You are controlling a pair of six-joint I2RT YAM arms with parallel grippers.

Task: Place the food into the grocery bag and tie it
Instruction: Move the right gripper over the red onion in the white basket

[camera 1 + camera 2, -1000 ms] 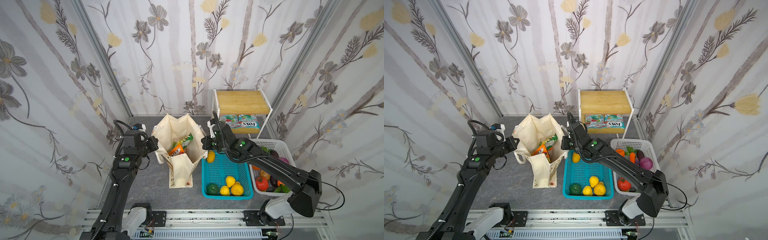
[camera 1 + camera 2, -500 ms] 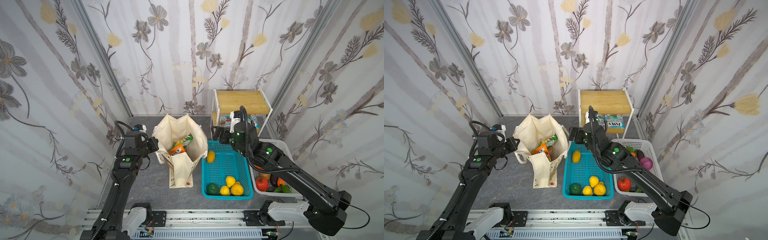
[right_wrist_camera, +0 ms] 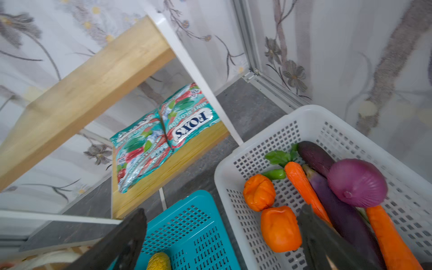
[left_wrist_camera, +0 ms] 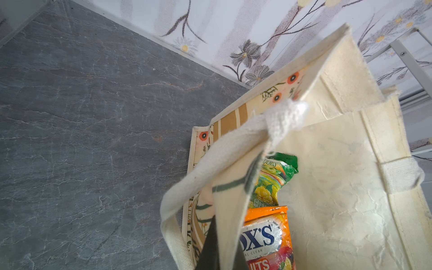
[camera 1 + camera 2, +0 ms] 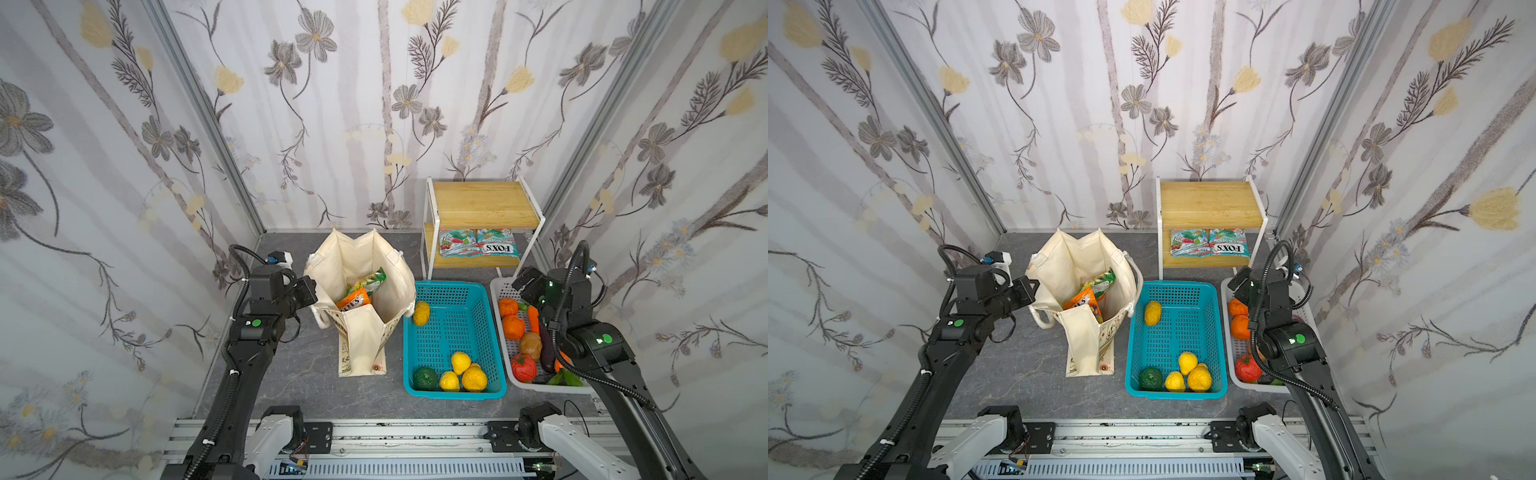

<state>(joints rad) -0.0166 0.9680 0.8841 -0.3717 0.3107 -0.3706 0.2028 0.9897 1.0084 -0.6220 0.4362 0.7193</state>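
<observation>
The cream grocery bag (image 5: 365, 257) (image 5: 1075, 257) stands open on the grey floor. A green packet (image 5: 368, 280) (image 4: 273, 177) and an orange packet (image 5: 353, 297) (image 4: 266, 236) lie inside it. My left gripper (image 5: 309, 291) (image 4: 222, 252) is shut on the bag's left rim cloth beside a white handle (image 4: 210, 163). My right gripper (image 5: 524, 282) (image 3: 222, 210) hangs open and empty over the far end of the white basket (image 3: 304, 112). That basket holds a purple onion (image 3: 356, 182), orange fruits (image 3: 280, 228), carrots and an aubergine. Yellow fruits (image 5: 457, 374) sit in the teal basket (image 5: 453, 284).
A small wooden shelf (image 5: 482, 205) stands at the back right with two teal mint packets (image 5: 478, 248) (image 3: 163, 138) on its lower board. Flowered walls close in on three sides. The arm rail (image 5: 395, 432) runs along the front.
My right gripper has swung away from the bag's right rim to over the white basket and has opened. The left gripper has kept its hold on the bag.
</observation>
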